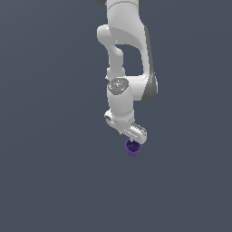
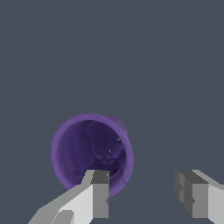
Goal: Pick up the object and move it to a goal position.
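Observation:
The small purple cup (image 1: 132, 148) sits directly under my white gripper (image 1: 133, 139) in the exterior view, with its upper part hidden by the hand. In the wrist view I look down into the cup (image 2: 89, 148), whose round rim faces up and whose inside is darker. My gripper (image 2: 143, 178) is open. One finger (image 2: 99, 192) is over the cup's opening near the rim, and the other finger (image 2: 192, 197) stands well outside the cup. One side of the cup's wall lies between them, with a wide gap to the outer finger. I cannot tell whether a finger touches the cup.
The plain dark grey surface (image 1: 45, 181) spreads all around with no other object in view. The white arm (image 1: 122, 68) comes down from the top of the exterior view.

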